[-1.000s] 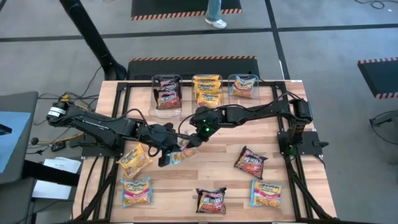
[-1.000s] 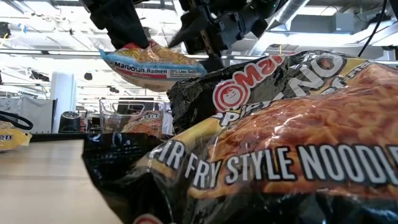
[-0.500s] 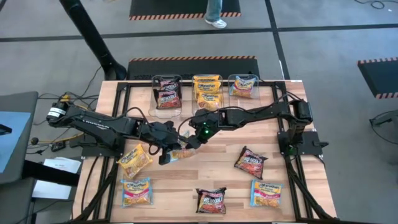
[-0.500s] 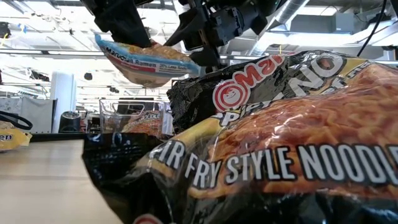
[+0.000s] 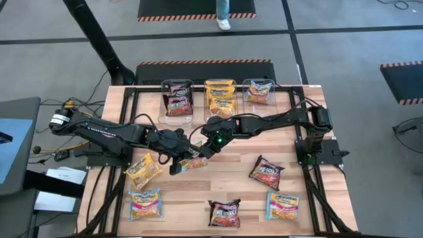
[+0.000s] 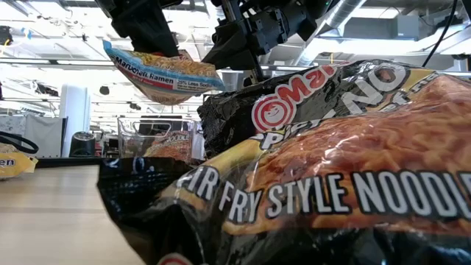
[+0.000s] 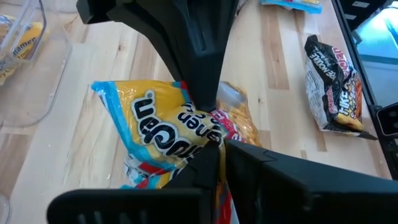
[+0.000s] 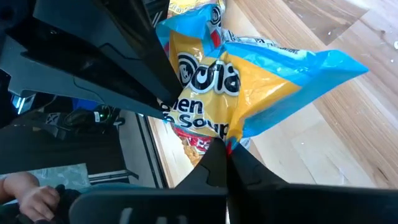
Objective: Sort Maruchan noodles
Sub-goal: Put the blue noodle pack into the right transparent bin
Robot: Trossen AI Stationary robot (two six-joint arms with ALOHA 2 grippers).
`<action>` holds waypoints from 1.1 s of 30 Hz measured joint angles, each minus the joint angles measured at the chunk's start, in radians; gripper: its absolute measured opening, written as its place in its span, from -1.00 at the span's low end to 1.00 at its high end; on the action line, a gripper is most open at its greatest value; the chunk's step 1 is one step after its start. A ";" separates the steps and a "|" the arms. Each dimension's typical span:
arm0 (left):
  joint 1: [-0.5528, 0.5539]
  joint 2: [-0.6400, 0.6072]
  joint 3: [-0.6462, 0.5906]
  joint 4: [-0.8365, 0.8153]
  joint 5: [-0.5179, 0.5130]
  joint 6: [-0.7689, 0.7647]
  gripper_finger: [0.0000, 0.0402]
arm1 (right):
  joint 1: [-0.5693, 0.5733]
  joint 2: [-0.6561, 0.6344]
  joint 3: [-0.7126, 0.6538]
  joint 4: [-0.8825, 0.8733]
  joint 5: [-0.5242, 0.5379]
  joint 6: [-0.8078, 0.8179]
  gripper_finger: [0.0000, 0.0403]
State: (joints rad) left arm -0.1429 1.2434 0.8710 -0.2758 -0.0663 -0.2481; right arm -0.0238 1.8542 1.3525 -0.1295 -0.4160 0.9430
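Both arms meet over the middle of the wooden counter (image 5: 218, 188), sharing one blue-yellow packet (image 5: 192, 162) of Maruchan noodles that hangs in the air between them. The left claw (image 5: 177, 163) reaches in from the left side and has its fingers pinched together on one edge of that packet; in the left wrist view the two dark fingers (image 7: 202, 74) close on the crinkled wrapper (image 7: 168, 134) with its yellow face and pink patch. The right claw (image 5: 203, 151) comes in from the right and is likewise clamped narrow on the opposite edge; in the right wrist view the blue-and-yellow wrapper (image 8: 249, 81) is caught between its fingers. From the low view the packet (image 6: 158, 70) is lifted clear of the counter, tilted, with dark arm parts above it. Along the far edge stand three clear tubs: the left tub (image 5: 177, 98) holds dark red-black packets, the middle tub (image 5: 220, 94) yellow-orange ones, the right tub (image 5: 258, 91) a blue-yellow one. Loose packets lie on the counter: a yellow-orange packet (image 5: 143, 170) near the left arm, a blue-yellow-pink packet (image 5: 144, 203) in the near left corner, a dark packet (image 5: 225, 213) at the near edge in the middle, another dark packet (image 5: 266, 172) to the right of centre, and a blue-yellow packet (image 5: 283, 205) near the right corner. A person's legs (image 5: 223, 12) show on the floor beyond the counter
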 joint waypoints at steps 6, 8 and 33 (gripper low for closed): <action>0.004 0.000 0.001 0.001 0.036 -0.027 -0.82 | 0.000 0.000 0.000 0.007 0.000 0.000 -0.99; 0.011 0.000 0.001 0.001 0.071 -0.027 -0.75 | 0.001 0.000 0.000 0.009 0.000 0.000 -0.99; 0.141 -0.003 0.177 -0.191 0.157 0.027 -0.29 | 0.000 0.000 0.002 -0.058 0.024 -0.019 -1.00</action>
State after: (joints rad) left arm -0.0021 1.2400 1.0482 -0.4664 0.0906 -0.2211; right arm -0.0238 1.8542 1.3548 -0.1870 -0.3917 0.9244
